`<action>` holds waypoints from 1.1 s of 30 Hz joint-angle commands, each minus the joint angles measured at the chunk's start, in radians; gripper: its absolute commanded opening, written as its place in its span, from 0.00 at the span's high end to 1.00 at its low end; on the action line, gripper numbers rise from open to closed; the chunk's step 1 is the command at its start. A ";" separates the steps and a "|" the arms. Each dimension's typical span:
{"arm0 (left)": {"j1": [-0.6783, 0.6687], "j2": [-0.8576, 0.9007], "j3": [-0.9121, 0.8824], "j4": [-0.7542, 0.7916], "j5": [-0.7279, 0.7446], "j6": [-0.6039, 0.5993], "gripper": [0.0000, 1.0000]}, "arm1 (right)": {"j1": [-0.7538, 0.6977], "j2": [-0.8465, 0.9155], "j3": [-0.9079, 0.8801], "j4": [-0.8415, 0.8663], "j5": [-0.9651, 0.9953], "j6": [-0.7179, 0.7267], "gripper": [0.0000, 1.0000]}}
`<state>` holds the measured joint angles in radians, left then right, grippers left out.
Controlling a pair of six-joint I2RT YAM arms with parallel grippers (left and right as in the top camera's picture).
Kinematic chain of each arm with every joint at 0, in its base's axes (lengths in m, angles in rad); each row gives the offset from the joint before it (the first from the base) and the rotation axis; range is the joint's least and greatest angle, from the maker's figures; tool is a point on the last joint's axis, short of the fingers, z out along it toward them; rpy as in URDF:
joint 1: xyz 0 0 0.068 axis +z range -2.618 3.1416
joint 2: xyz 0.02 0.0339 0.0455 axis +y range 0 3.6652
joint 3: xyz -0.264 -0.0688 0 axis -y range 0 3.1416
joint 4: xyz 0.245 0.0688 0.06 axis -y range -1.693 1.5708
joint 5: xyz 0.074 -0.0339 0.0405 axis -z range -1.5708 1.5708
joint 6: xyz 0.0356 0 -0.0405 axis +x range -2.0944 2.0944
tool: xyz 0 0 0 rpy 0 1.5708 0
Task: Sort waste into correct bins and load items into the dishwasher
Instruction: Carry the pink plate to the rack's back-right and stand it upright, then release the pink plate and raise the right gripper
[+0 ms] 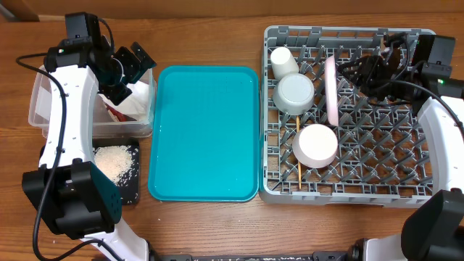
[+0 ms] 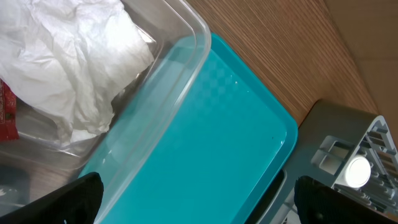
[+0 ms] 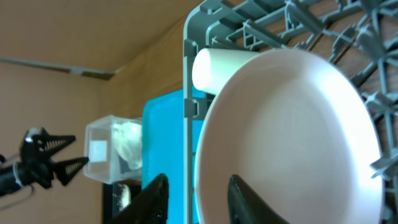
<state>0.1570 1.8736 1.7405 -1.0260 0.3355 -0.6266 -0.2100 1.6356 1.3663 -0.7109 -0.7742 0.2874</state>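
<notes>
labels: the only print in view is on the small red-and-white snack wrapper (image 1: 114,110), too small to read.

containers, overhead view:
- clear rectangular plastic tub (image 1: 36,109) at 9 o'clock. it holds the wrapper and a crumpled white paper napkin (image 1: 138,98). the napkin is piled against the tub's 3 o'clock wall.
- flat black rectangular tray (image 1: 129,192) just at 6 o'clock of the tub, with loose white rice grains (image 1: 114,161) heaped in it.
- large teal serving tray (image 1: 204,138) at centre, just beside the tub. can't tell if they touch.
- square grey plastic dish rack (image 1: 391,156) at 3 o'clock, load all in its 9 o'clock half.
  - small white cup (image 1: 283,61) in the 11 o'clock corner.
  - upper whitish round bowl (image 1: 294,93) just at 5 o'clock of the cup.
  - lower whitish round bowl (image 1: 315,144) at 5 o'clock of the upper one.
  - thin wooden chopsticks (image 1: 298,170) lying 12-to-6 on the lattice, partly under the bowls.
  - round pale pink plate (image 1: 331,90) standing on edge between pegs, just at 3 o'clock of the upper bowl.

left gripper (image 1: 134,67): over the tub's 2 o'clock corner, jaws wide apart, holding nothing.

right gripper (image 3: 198,196): above the rack at the plate's 3 o'clock side. its fingers are parted with nothing between them, just clear of the plate.

surface: wood-grain table top (image 1: 217,225).
</notes>
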 commanded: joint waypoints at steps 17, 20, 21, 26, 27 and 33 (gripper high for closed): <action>-0.007 -0.010 0.013 -0.002 -0.006 -0.006 0.00 | 0.007 -0.197 0.184 -0.321 0.703 -0.055 0.00; -0.007 -0.010 0.013 -0.002 -0.006 -0.006 0.00 | 0.007 -0.196 0.184 -0.320 0.703 -0.055 0.00; -0.007 -0.010 0.013 -0.002 -0.006 -0.006 0.00 | 0.007 -0.196 0.184 -0.320 0.703 -0.055 0.00; -0.007 -0.010 0.013 -0.002 -0.006 -0.006 0.00 | 0.007 -0.196 0.184 -0.320 0.703 -0.055 0.00; -0.007 -0.010 0.013 -0.002 -0.006 -0.006 0.00 | 0.007 -0.196 0.184 -0.320 0.703 -0.055 0.00; -0.007 -0.010 0.013 -0.002 -0.006 -0.006 0.00 | 0.007 -0.196 0.184 -0.320 0.703 -0.055 0.00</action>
<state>0.1570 1.8736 1.7405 -1.0264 0.3359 -0.6266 -0.2070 1.4399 1.5387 -1.0336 -0.0853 0.2352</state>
